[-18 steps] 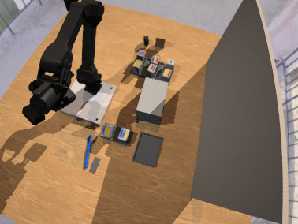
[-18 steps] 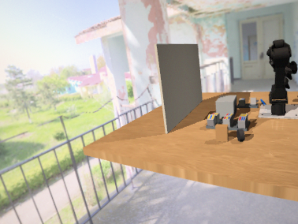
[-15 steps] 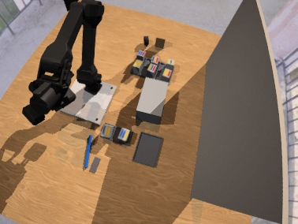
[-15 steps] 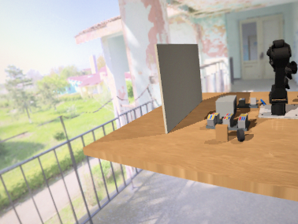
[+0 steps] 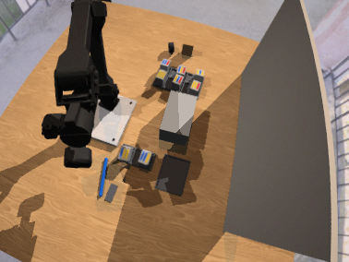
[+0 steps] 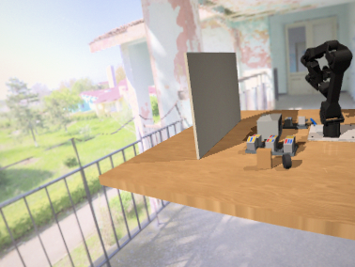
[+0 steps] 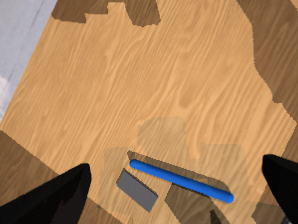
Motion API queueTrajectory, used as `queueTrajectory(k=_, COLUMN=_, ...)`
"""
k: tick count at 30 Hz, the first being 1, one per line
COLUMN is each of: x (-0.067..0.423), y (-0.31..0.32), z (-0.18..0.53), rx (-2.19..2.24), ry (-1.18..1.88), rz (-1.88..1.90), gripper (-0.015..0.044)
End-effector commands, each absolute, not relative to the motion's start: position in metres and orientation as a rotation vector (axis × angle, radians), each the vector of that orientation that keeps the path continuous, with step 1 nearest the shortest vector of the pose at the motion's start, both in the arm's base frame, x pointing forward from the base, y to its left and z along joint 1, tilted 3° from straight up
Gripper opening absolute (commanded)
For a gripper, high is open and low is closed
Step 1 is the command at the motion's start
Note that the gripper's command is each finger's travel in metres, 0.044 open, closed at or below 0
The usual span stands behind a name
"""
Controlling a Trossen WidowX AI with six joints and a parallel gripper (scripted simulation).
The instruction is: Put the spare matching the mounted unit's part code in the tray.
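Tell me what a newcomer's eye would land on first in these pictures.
The tall grey panel standing upright along the table's edge dominates, casting a broad shadow over the wood. Next comes the black arm rising from its pale base plate, its open gripper above a blue pen. At mid-table, small spares with coloured stripes cluster beside a grey box.
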State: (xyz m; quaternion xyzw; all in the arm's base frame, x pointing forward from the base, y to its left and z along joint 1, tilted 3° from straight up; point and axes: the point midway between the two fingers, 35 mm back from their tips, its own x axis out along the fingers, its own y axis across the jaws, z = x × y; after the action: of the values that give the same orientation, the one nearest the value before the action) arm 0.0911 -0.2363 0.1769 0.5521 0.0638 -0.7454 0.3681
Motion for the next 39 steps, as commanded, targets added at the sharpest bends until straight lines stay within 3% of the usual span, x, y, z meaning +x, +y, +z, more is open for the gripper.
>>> queueTrajectory(k=1, x=0.144, y=-0.224, z=0.187, rx=1.314, ry=0.444, rz=-1.686, gripper=0.044)
queueTrajectory(k=9, x=0.226, y=-0.184, z=0.206, rx=1.025, ry=0.86, rz=-1.255, gripper=0.044)
queueTrajectory(k=19, x=0.326, y=-0.06, z=0.23, rx=0.375, ry=1.314, rz=-0.42, gripper=0.044)
queueTrajectory(k=27, x=0.352, y=0.045, z=0.237, rx=-0.062, ry=1.416, rz=0.142, gripper=0.044)
queueTrajectory(k=39, x=0.353, y=0.054, z=0.238, rx=-0.103, ry=1.417, rz=0.195, gripper=0.044)
